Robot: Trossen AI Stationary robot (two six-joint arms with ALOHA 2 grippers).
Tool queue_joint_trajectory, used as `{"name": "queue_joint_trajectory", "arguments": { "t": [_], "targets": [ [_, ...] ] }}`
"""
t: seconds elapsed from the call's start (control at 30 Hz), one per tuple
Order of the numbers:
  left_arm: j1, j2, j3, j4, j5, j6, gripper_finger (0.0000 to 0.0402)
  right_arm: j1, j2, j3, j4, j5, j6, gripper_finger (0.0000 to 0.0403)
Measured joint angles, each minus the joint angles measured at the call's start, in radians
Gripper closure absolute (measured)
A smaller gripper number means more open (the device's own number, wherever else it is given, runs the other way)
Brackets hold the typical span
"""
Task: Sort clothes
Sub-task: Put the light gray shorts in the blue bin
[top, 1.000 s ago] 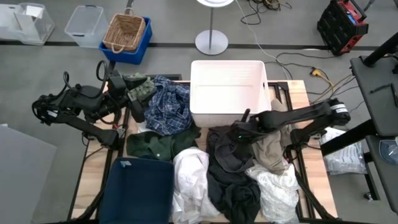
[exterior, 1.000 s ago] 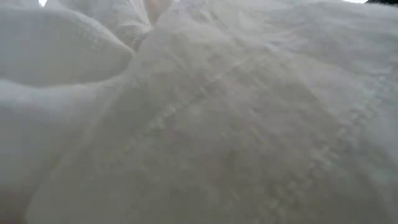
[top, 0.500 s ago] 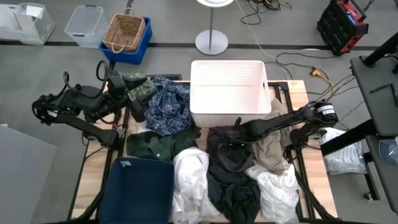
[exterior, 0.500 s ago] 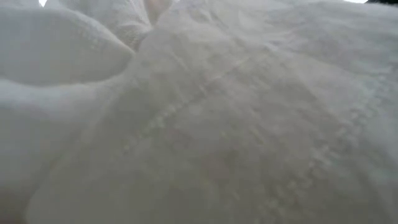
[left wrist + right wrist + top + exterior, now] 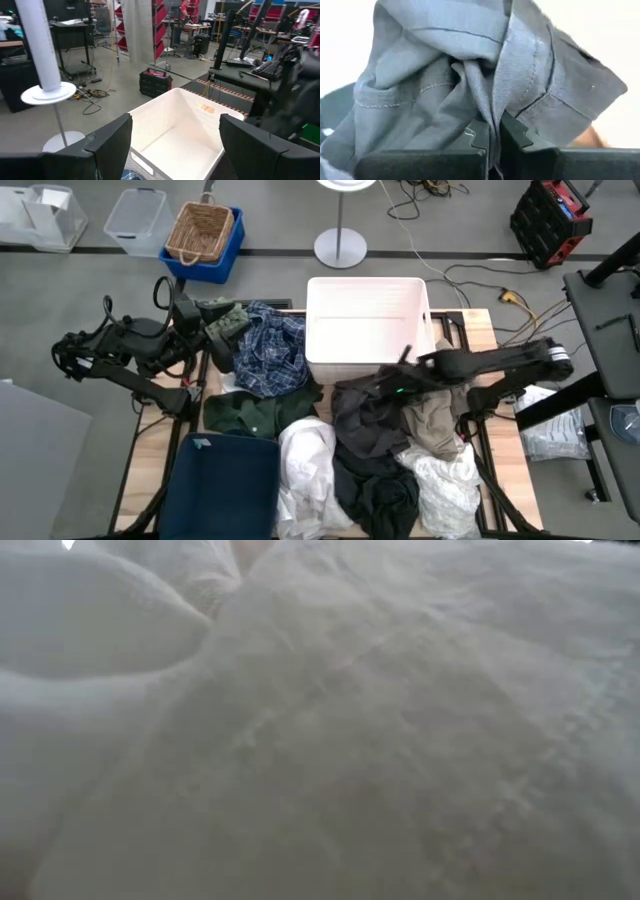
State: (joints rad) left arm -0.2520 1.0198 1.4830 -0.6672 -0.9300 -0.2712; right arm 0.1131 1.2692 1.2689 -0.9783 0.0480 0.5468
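Grey floor surrounds the wooden table [image 5: 480, 325], where a white bin [image 5: 367, 328] stands at the far middle. Clothes cover most of the top: a plaid shirt [image 5: 270, 348] left of the bin, a dark green garment [image 5: 248, 412] nearer than it, white garments [image 5: 308, 470] near the middle and right, and a tan piece [image 5: 430, 423] on the right. The right gripper [image 5: 385, 387] sits just in front of the bin, its jaws pinched tight on a fold of the dark grey garment [image 5: 470, 75], which bunches up above the fingers [image 5: 517, 137]. The left gripper [image 5: 215, 330] waits at the far left edge of the table, jaws wide, its fingers [image 5: 110, 145] facing the bin. White cloth fills the low view.
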Motion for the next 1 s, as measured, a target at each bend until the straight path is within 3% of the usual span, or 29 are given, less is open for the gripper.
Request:
{"name": "queue_joint_trajectory", "arguments": {
  "t": [0.2,0.43,0.7,0.77,0.87,1.0],
  "targets": [
    [0.0,0.0,0.001,0.0,-0.037,0.0,0.0125,-0.005,-0.073,0.118,0.021,0.009,-0.128,0.0393],
    [0.0,0.0,0.005,0.001,-0.068,0.006,0.0125,-0.024,-0.064,0.226,0.059,0.003,-0.33,0.0393],
    [0.0,0.001,0.006,0.001,-0.043,-0.011,0.0125,-0.023,-0.041,0.257,0.519,-0.049,-0.352,0.0393],
    [0.0,-0.006,0.006,0.0,0.014,-0.012,0.0125,-0.019,-0.027,0.261,0.647,-0.05,-0.353,0.0393],
    [0.0,-0.028,0.016,-0.002,0.209,-0.032,0.0125,-0.011,0.002,0.271,0.839,-0.056,-0.338,0.0393],
    [0.0,-0.047,0.051,0.0,0.436,-0.062,0.0125,0.012,0.07,0.314,0.932,-0.076,-0.34,0.0393]
  ]
}}
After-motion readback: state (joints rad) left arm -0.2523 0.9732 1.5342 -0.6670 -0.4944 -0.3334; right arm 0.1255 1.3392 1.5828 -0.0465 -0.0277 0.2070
